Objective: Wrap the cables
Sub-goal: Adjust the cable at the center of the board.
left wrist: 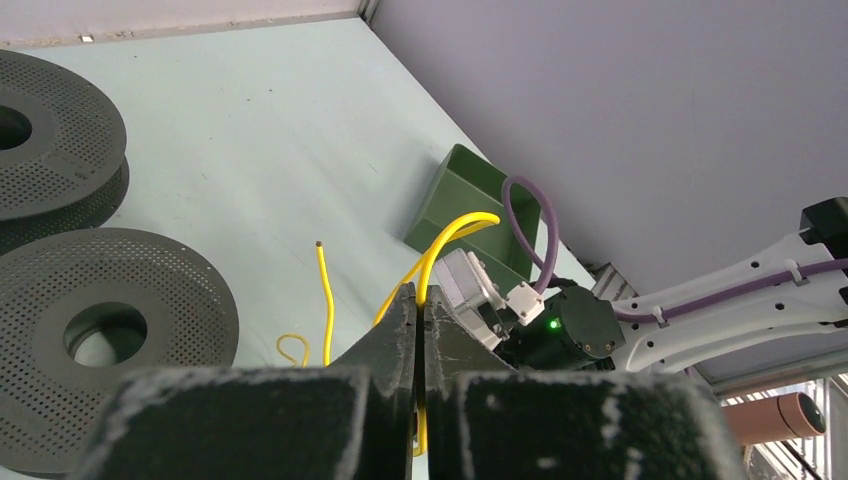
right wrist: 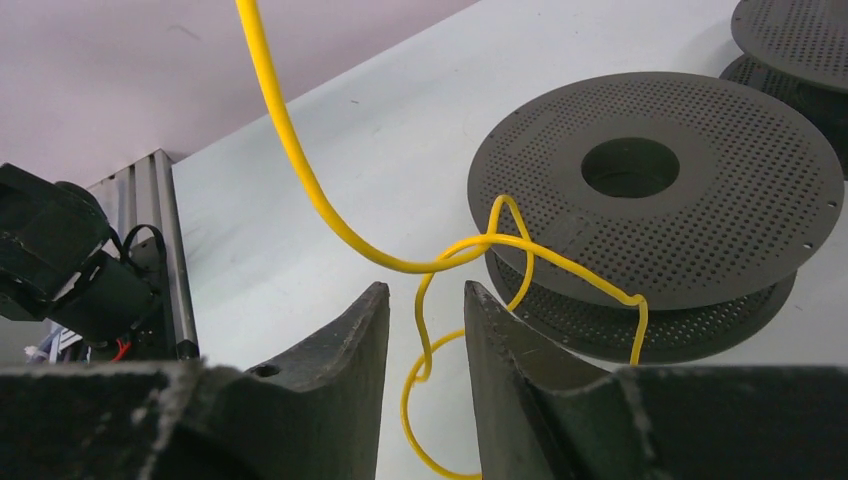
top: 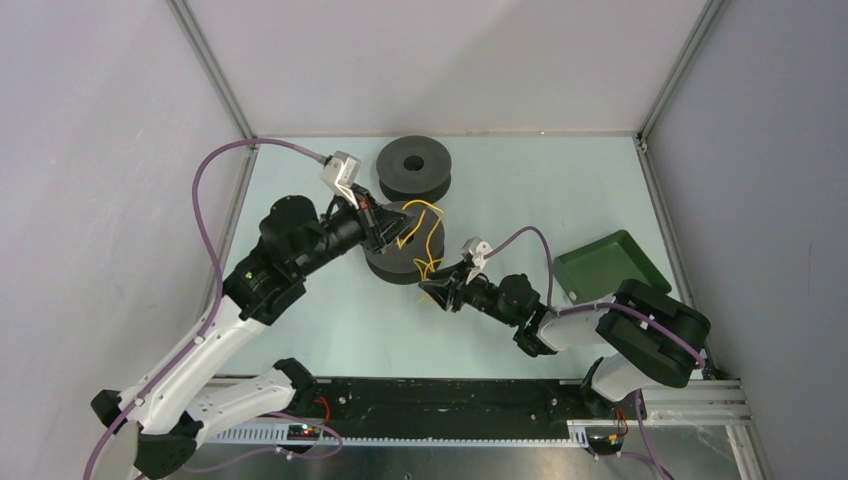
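The yellow cable (top: 430, 238) hangs in loose loops over and beside the near dark grey spool (top: 404, 262). My left gripper (top: 381, 228) is above that spool and shut on the yellow cable; in the left wrist view the cable (left wrist: 455, 228) arcs up out of the closed jaws (left wrist: 420, 293). My right gripper (top: 443, 291) is open, low at the spool's front right. In the right wrist view a cable loop (right wrist: 420, 345) hangs between its fingers (right wrist: 426, 290), untouched. The cable hangs clear of the spool's rim (right wrist: 655, 180).
A second dark grey spool (top: 414, 168) stands behind the near one, also in the left wrist view (left wrist: 50, 130). A green tray (top: 605, 265) sits at the right, tilted on the right arm's side. The enclosure walls close in on the table on both sides.
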